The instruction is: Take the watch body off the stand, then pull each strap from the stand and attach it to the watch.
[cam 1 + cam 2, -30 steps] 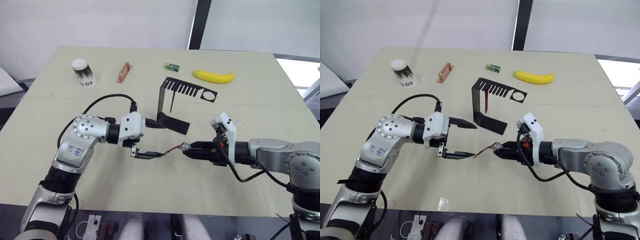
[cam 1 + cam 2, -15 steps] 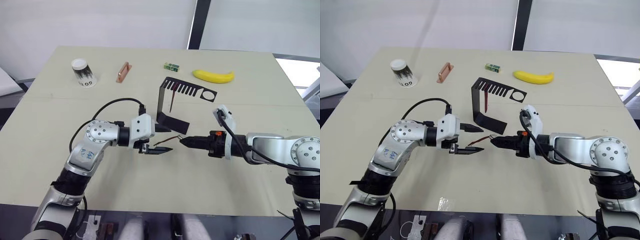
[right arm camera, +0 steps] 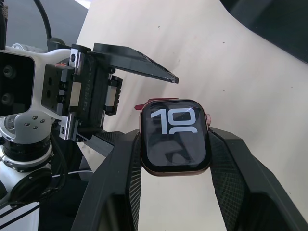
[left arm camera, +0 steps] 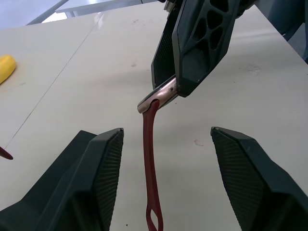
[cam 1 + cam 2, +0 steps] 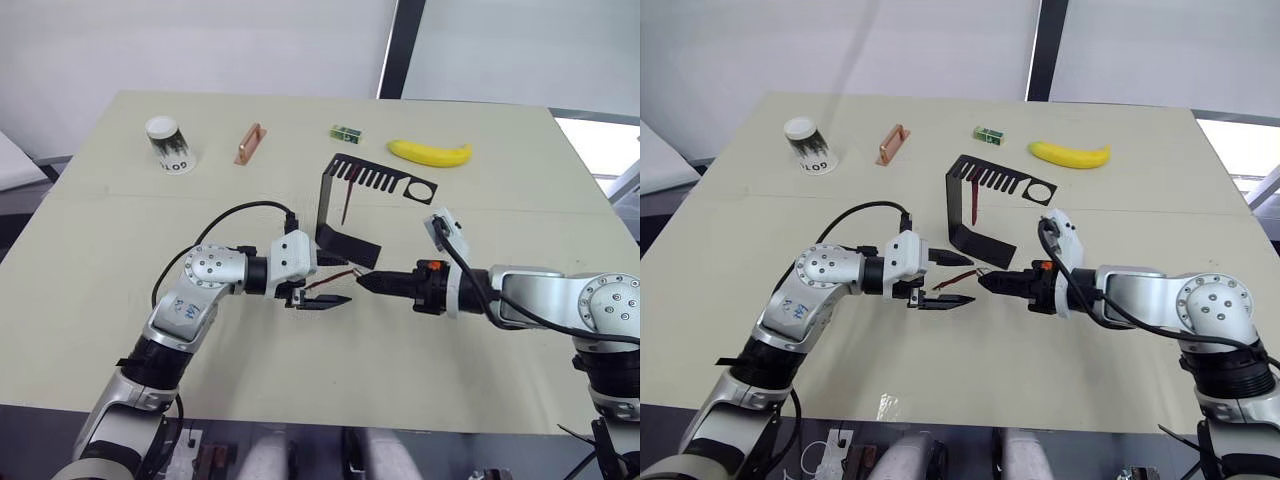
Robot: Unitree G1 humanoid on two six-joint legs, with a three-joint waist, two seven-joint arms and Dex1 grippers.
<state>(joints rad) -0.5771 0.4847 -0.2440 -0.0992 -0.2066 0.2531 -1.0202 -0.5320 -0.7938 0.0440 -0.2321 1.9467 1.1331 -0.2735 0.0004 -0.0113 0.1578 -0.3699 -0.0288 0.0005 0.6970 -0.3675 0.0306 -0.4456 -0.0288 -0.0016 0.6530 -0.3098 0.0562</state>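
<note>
Large white "10" on the lit screen of the watch body (image 3: 174, 137), with the tops of more digits cut off beneath it. Black lettering on the paper cup (image 5: 168, 143), upside down, apparently "GOTO". Blue marks on the left arm's casing, too small to read.

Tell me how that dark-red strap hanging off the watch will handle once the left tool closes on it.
The strap is likely floppy: it droops in a curve from the watch body, which the right tool clamps. It looks thin and probably light, so it may bend away rather than resist. The open left tool flanks it, so a pinch could twist it.
</note>
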